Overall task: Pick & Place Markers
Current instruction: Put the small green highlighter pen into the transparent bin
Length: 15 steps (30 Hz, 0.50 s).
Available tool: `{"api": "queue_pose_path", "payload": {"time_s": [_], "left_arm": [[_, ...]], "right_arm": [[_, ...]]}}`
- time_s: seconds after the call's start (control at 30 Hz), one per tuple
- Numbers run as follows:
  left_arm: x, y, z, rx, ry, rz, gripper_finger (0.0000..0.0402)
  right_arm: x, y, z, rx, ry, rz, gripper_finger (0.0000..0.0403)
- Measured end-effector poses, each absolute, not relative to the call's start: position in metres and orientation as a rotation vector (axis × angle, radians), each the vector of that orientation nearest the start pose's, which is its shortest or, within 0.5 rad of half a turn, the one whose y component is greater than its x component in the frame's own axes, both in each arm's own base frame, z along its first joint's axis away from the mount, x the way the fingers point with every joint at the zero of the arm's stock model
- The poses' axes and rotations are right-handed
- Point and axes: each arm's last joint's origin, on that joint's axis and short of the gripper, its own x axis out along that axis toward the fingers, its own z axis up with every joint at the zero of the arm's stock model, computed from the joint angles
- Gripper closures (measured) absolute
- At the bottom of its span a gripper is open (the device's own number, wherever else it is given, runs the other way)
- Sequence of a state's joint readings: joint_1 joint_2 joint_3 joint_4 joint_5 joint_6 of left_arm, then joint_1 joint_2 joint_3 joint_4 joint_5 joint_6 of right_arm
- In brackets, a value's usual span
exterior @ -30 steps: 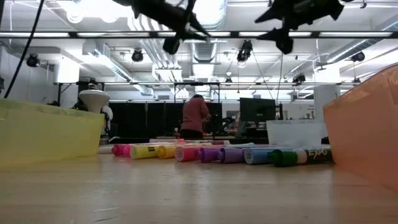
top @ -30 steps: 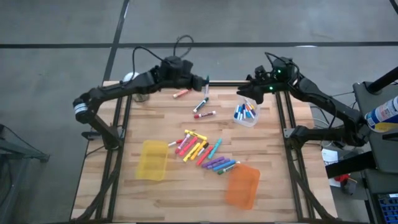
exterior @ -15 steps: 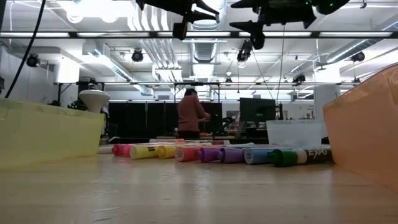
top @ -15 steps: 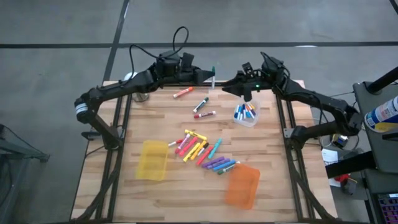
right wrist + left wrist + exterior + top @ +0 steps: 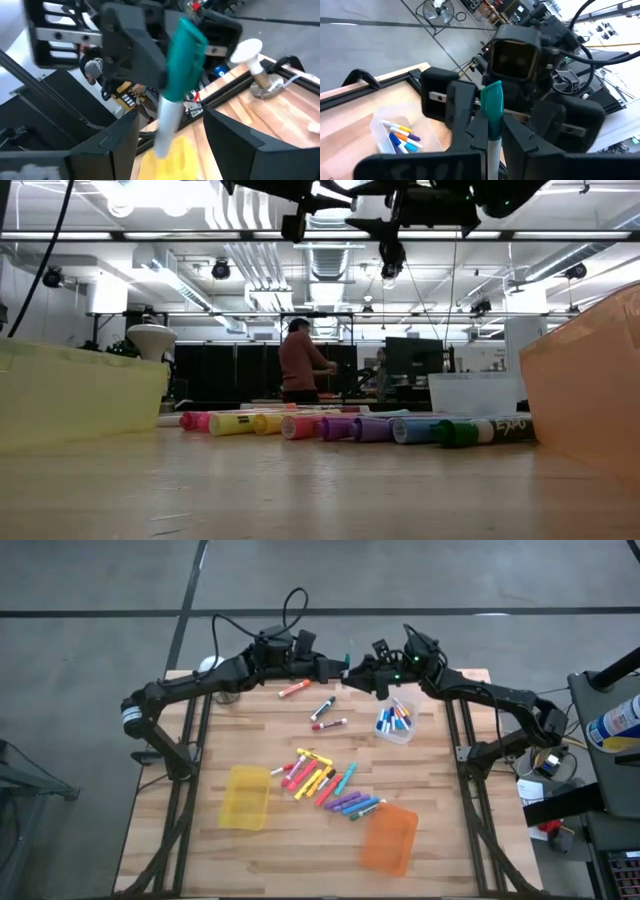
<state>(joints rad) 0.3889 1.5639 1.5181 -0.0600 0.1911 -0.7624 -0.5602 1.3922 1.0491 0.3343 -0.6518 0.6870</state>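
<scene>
I am observing both arms meeting in the air above the far edge of the wooden slatted tabletop (image 5: 300,730). The left pincer (image 5: 338,667) is clamped tight on a white-barrelled marker with a teal cap (image 5: 492,112), gripping it by the barrel with the cap end protruding forward. The right pincer (image 5: 357,671) is facing it with its jaws spread wide, one finger on either side of the white barrel; in the right wrist view the same marker (image 5: 175,80) is sitting between the fingers without visible contact.

I am noting the remaining markers on the tabletop. A loose cluster of coloured markers (image 5: 325,782) is lying near the centre, in yellow, red, pink, teal, purple and blue. Three single markers are lying nearer the far edge: an orange one (image 5: 292,689), a dark one (image 5: 323,707) and a red-and-white one (image 5: 331,724). A small clear plastic bin (image 5: 396,725) on the right side is holding several blue and orange markers.

A translucent yellow plastic bin (image 5: 245,797) is resting left of the cluster, and a translucent orange plastic bin (image 5: 389,838) is resting at the near right. In the low view, a person in a red top (image 5: 298,360) is standing in the room beyond.
</scene>
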Motion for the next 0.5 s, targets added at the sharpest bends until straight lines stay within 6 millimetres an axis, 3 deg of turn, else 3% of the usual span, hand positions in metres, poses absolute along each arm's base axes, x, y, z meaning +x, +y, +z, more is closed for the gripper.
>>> {"api": "queue_pose_path", "payload": {"time_s": [0.27,0.5], "left_arm": [[0.3366,0.1313,0.4061,-0.792,0.025,0.218,0.0376],[0.3367,0.131,0.4067,-0.788,0.02,0.213,0.0375]], "right_arm": [[0.2755,-0.1514,0.3449,0.644,0.033,0.112,0.0221],[0.277,-0.1498,0.3436,0.644,0.043,0.124,0.033]]}}
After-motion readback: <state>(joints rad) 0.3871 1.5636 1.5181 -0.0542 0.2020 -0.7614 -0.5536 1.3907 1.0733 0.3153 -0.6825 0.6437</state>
